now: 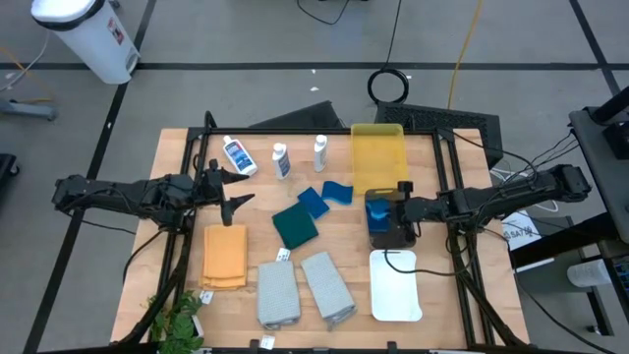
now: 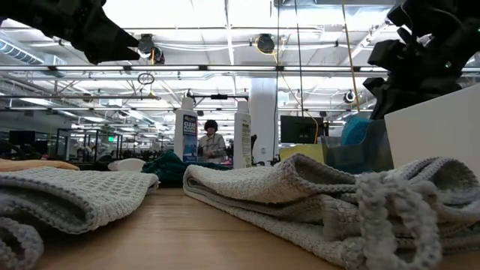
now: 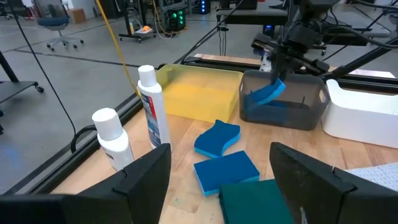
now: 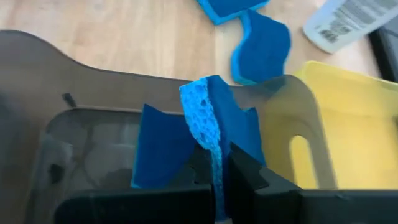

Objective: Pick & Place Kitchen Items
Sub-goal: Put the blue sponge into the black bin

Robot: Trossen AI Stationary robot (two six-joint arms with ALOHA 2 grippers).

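On the left, the left gripper (image 1: 236, 187) is hanging open over the table, holding nothing, near the three white bottles (image 1: 279, 158). Below it, the orange towel (image 1: 225, 256) and two grey towels (image 1: 303, 289) are lying flat. In the middle, the green cloth (image 1: 294, 226) is sitting beside two blue sponges (image 1: 325, 195). On the right, the right gripper (image 4: 214, 186) is squeezing a blue sponge (image 4: 208, 124) shut between its fingers, over the dark grey tray (image 1: 390, 234). Another sponge (image 4: 158, 149) is lying inside that tray, which is sitting between the yellow tray (image 1: 378, 157) and the white tray (image 1: 396, 285).
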